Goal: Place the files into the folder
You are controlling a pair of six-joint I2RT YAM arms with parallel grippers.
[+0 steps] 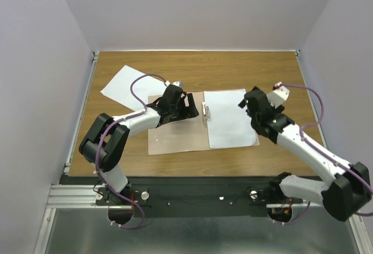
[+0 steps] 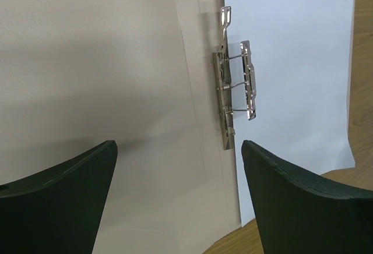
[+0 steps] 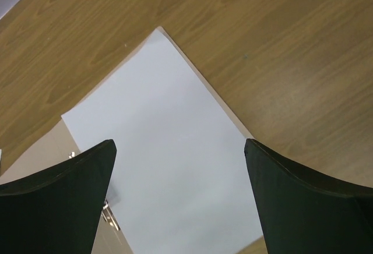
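The tan folder (image 1: 175,140) lies open flat at the table's middle, with its metal clip (image 1: 205,113) at the spine. One white file (image 1: 230,120) rests on the folder's right half, beside the clip. A second file (image 1: 128,85) lies on the table at the back left, off the folder. My left gripper (image 1: 191,107) hovers open over the folder's left half (image 2: 116,91), with the clip (image 2: 236,85) just ahead and nothing between its fingers. My right gripper (image 1: 245,102) stands open and empty above the far right corner of the file (image 3: 175,166) in the folder.
The wooden table (image 1: 274,73) has grey walls on three sides and a metal rail along its left edge (image 1: 78,126). Both arm bases sit on the black bar at the near edge (image 1: 198,193).
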